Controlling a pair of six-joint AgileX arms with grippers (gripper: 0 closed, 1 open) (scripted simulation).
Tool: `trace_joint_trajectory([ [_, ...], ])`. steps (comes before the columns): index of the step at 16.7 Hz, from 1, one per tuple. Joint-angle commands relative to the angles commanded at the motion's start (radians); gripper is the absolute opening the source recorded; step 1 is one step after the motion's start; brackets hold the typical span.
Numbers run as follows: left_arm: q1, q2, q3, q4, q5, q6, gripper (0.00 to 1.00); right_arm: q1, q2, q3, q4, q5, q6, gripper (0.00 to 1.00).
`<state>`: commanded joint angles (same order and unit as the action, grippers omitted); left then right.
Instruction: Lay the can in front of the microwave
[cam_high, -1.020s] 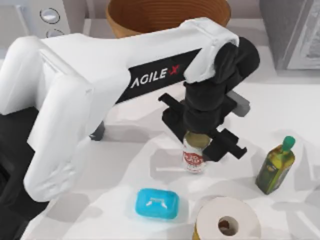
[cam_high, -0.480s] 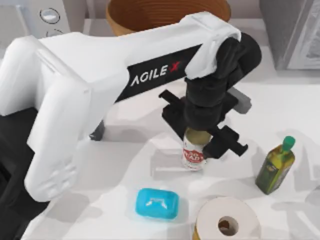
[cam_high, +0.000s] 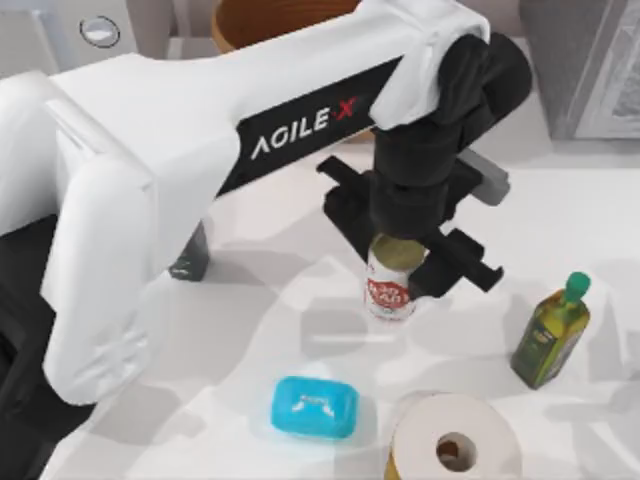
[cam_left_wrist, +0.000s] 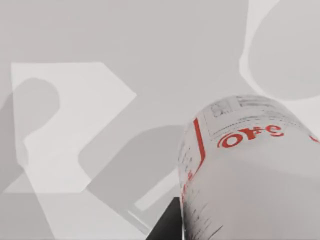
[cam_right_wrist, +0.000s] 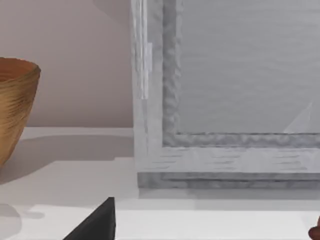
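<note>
- Top view: the left gripper (cam_high: 405, 262) was seen clamped on the can (cam_high: 389, 291), held upright near the table (cam_high: 250, 330) centre, long axis vertical. The microwave (cam_high: 85, 30) was placed far back-left, well apart; a carry that way was judged needed.
- Left wrist view: the can (cam_left_wrist: 250, 170) was seen close, above the table (cam_left_wrist: 125, 50).
- Right wrist view: a grey box (cam_right_wrist: 225, 100) and a bowl (cam_right_wrist: 15, 105) were seen; the right gripper's state could not be told.
</note>
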<state>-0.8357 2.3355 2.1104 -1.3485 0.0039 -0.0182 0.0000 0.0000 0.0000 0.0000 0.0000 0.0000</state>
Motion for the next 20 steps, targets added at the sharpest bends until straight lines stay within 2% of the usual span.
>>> trace_joint_trajectory([
  [3,0.034,-0.011,0.0,0.008,-0.009,0.008,0.0,0.0,0.0,0.0,0.0,0.0,0.0,1.0],
  [6,0.151,-0.046,-0.001,0.033,-0.033,0.032,0.0,0.0,0.0,0.0,0.0,0.0,0.0,1.0],
  [12,0.518,-0.133,-0.048,0.081,-0.064,0.101,0.0,0.0,0.0,0.0,0.0,0.0,0.0,1.0],
  [17,0.819,-0.164,-0.156,0.072,-0.04,0.165,0.0,0.0,0.0,0.0,0.0,0.0,0.0,1.0],
  [20,0.945,-0.166,-0.206,0.066,-0.015,0.195,0.0,0.0,0.0,0.0,0.0,0.0,0.0,1.0],
])
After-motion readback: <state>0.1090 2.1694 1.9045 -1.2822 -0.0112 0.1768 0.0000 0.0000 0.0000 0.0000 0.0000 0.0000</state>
